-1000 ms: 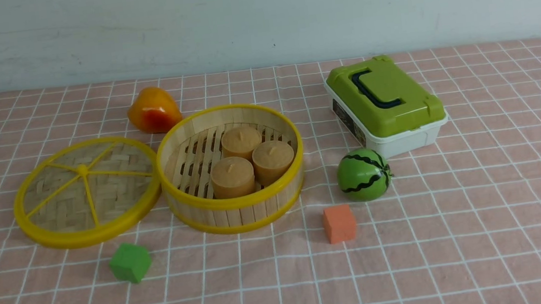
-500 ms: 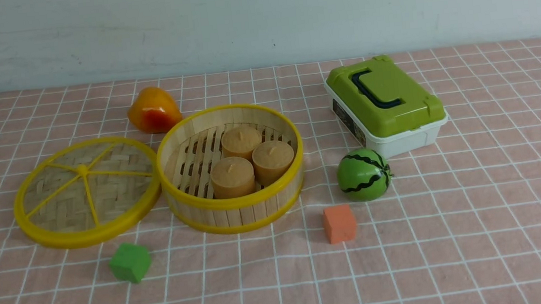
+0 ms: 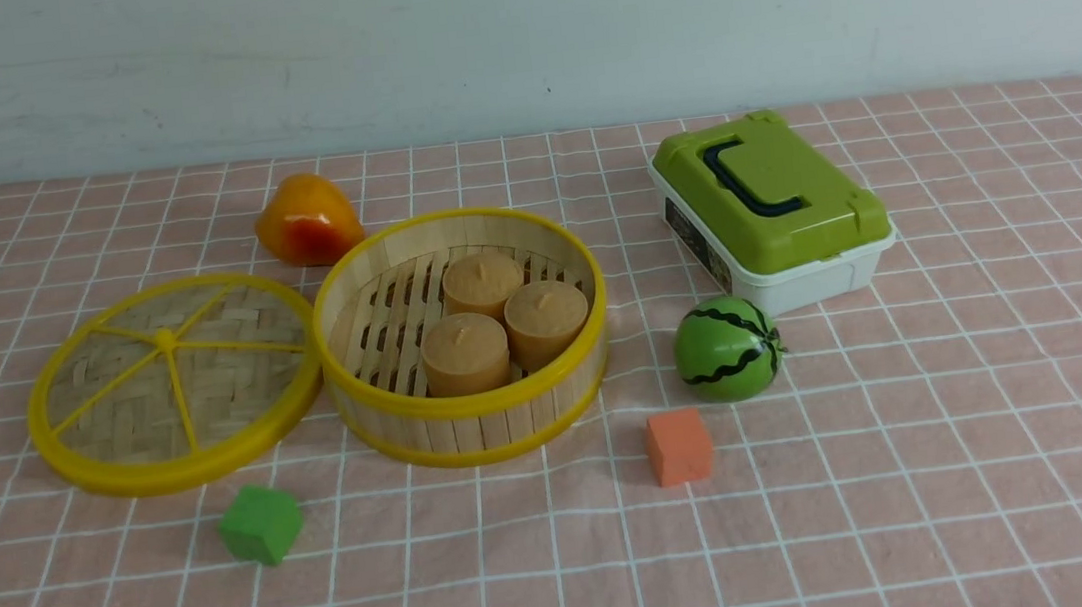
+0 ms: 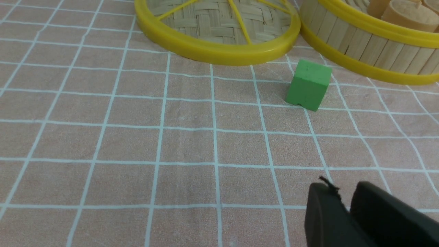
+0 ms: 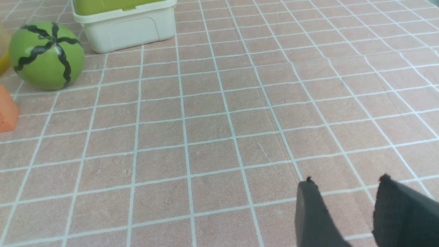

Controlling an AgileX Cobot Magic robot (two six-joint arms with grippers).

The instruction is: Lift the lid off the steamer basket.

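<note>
The lid (image 3: 172, 382), a woven bamboo disc with a yellow rim and spokes, lies flat on the cloth and touches the left side of the steamer basket (image 3: 471, 406). The basket stands uncovered with three tan cakes (image 3: 498, 323) inside. Neither gripper shows in the front view. In the left wrist view my left gripper (image 4: 341, 187) hovers over bare cloth, well short of the lid (image 4: 219, 55) and basket (image 4: 363, 51); a narrow gap separates its tips and nothing is between them. My right gripper (image 5: 346, 180) is open over bare cloth, holding nothing.
A green cube (image 3: 261, 524) (image 4: 308, 84) sits just in front of the lid. An orange cube (image 3: 679, 446) and a toy watermelon (image 3: 727, 348) (image 5: 46, 55) lie right of the basket. A white box with a green lid (image 3: 772, 209) stands behind the watermelon. An orange fruit (image 3: 306, 220) lies behind the basket.
</note>
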